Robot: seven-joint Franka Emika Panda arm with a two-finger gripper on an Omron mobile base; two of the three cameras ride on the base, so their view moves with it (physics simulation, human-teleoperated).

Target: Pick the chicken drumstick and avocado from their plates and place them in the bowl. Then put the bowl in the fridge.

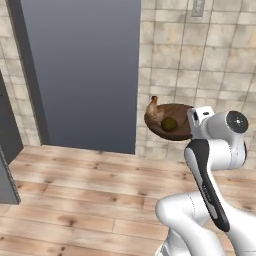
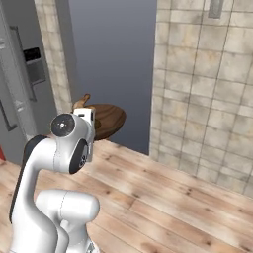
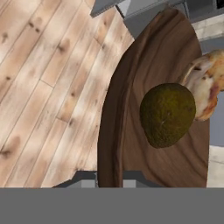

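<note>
The grey fridge stood to the left of the robot's arm as it carried the dark brown bowl in the air above the wooden floor, near a tiled wall. The gripper was clamped shut on the bowl's near rim, a stiff, wooden-looking edge that appeared to give firm purchase, though a one-sided hold looked prone to tipping. Inside lay the avocado and, touching it, the chicken drumstick, both loose, rounded and likely to roll or slide if the bowl tilted.
</note>
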